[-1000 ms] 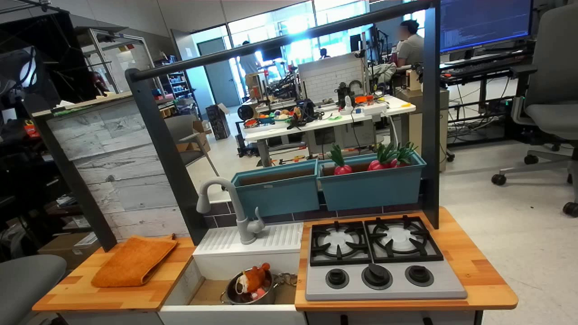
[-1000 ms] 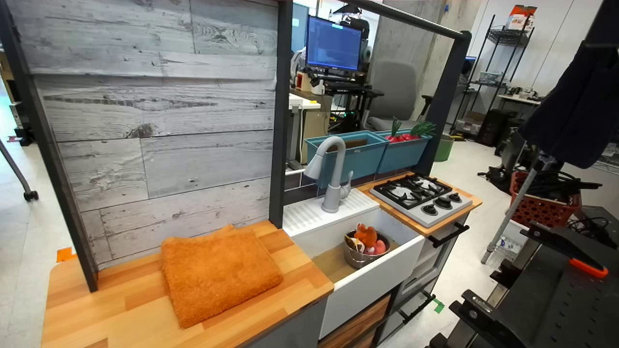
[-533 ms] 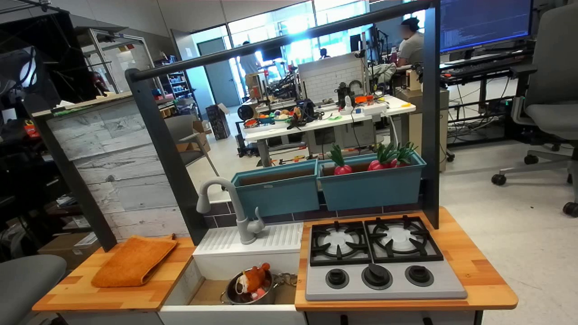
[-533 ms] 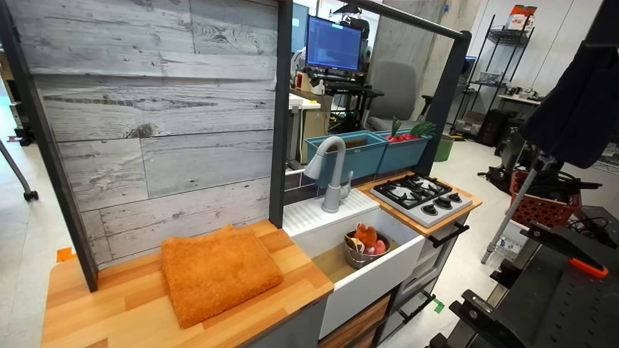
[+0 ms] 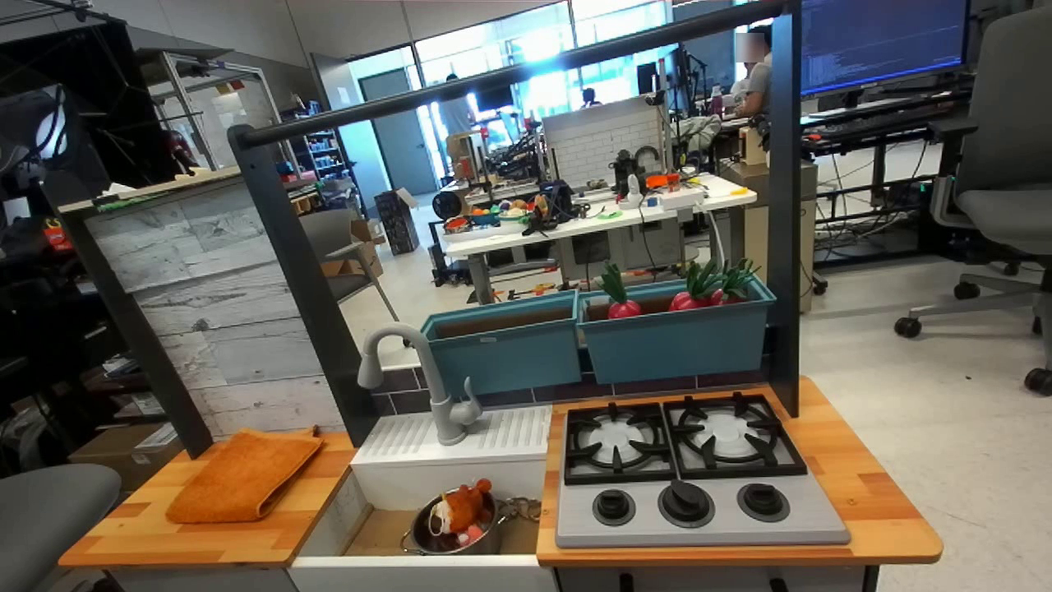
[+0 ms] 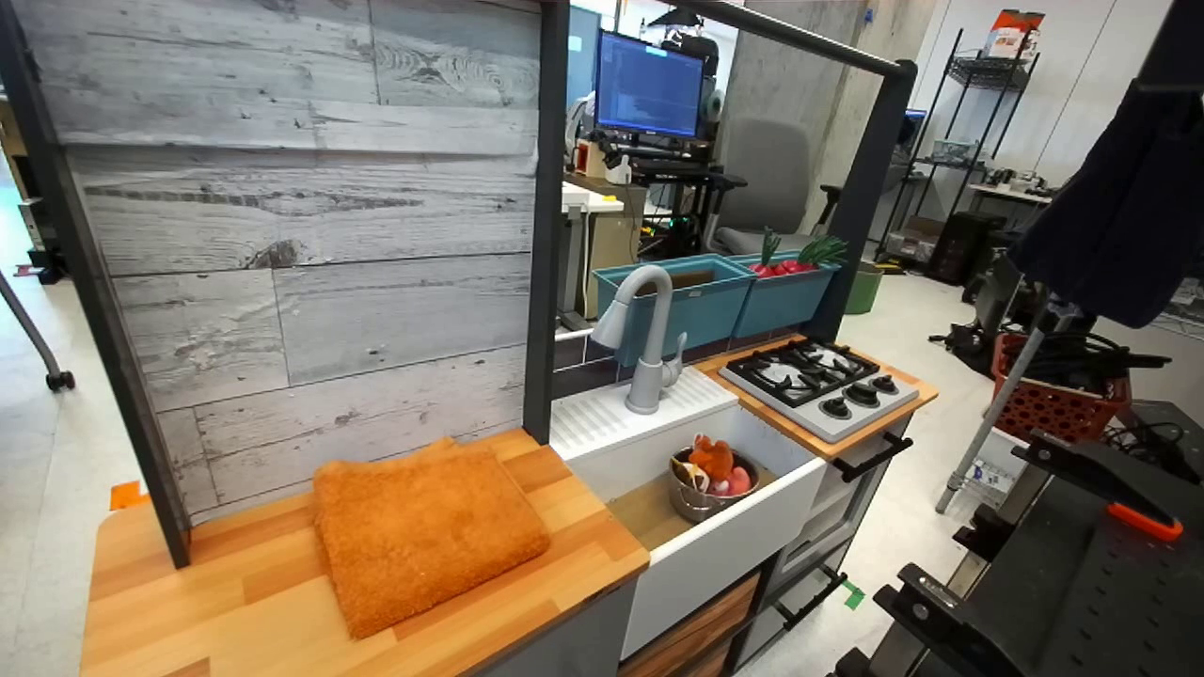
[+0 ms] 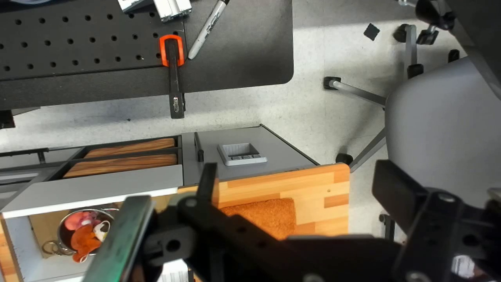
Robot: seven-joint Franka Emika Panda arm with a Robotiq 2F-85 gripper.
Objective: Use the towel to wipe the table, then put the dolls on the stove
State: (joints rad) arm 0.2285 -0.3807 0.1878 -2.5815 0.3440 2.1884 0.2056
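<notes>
My gripper (image 7: 298,172) shows only in the wrist view, its fingers spread wide with nothing between them. It hangs above the left counter, apart from it. The orange towel (image 5: 246,477) lies folded on the wooden table (image 6: 254,616), against the plank panel's foot; in the wrist view the gripper's body hides part of the towel (image 7: 270,215). Orange, pink and white dolls (image 6: 712,461) sit heaped in a metal pot (image 6: 701,508) inside the sink. To the sink's right is the grey stove (image 5: 641,536) with black grates, bare of toys; it is out of the wrist view.
A white sink (image 5: 427,562) with a grey faucet (image 5: 446,411) divides the counter. Teal planters (image 5: 682,345), the right one holding radishes, hang behind. Dark posts (image 6: 543,235) and a plank panel (image 6: 404,310) rise at the back. A black table (image 7: 242,58) faces the kitchen.
Towel, dolls, pot and stove stand where they stood. Only a seated person in the background has shifted.
</notes>
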